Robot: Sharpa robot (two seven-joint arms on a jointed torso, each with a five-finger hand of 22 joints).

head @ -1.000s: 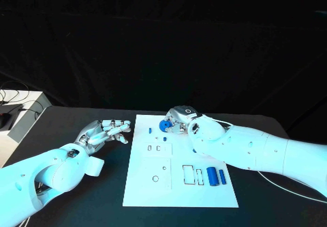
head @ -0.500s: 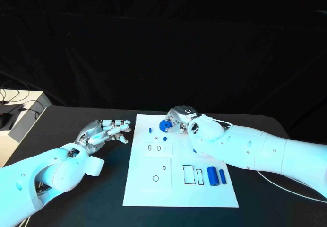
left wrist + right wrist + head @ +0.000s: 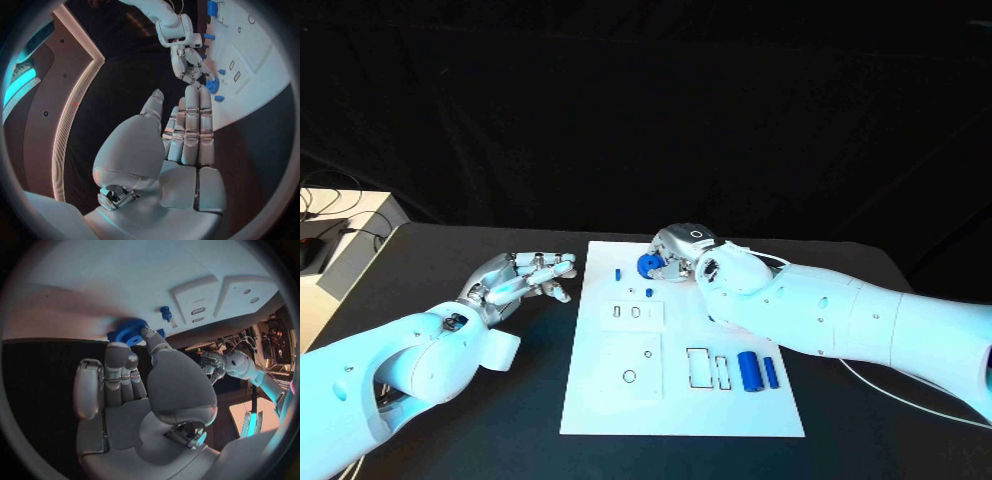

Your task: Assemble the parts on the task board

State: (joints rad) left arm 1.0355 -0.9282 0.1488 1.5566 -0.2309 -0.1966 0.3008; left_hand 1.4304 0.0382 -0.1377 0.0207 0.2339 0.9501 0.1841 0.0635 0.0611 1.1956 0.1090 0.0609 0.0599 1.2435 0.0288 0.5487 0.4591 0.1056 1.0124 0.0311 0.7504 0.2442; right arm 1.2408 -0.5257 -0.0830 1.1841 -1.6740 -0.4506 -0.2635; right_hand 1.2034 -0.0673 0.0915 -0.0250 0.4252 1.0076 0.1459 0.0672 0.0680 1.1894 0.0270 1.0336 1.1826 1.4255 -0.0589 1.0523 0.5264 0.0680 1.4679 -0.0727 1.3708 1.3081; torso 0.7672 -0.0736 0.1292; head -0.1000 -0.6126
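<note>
Right hand working a blue gear at the far end of the board.

The right hand (image 3: 678,252) pinches a blue gear (image 3: 649,265) between thumb and fingers, at or just above the far end of the white board (image 3: 678,405); whether it is seated I cannot tell. The left hand (image 3: 524,280) hovers over the counter (image 3: 473,400) just beside the board's left edge, fingers straight and close together, holding nothing. Two blue cylinders (image 3: 757,372) lie loose near the board's right edge, and small blue pegs (image 3: 617,273) stand near the gear, so most of the assembly looks undone. The near end of the board has open room; the right forearm crosses the board's right side.
</note>
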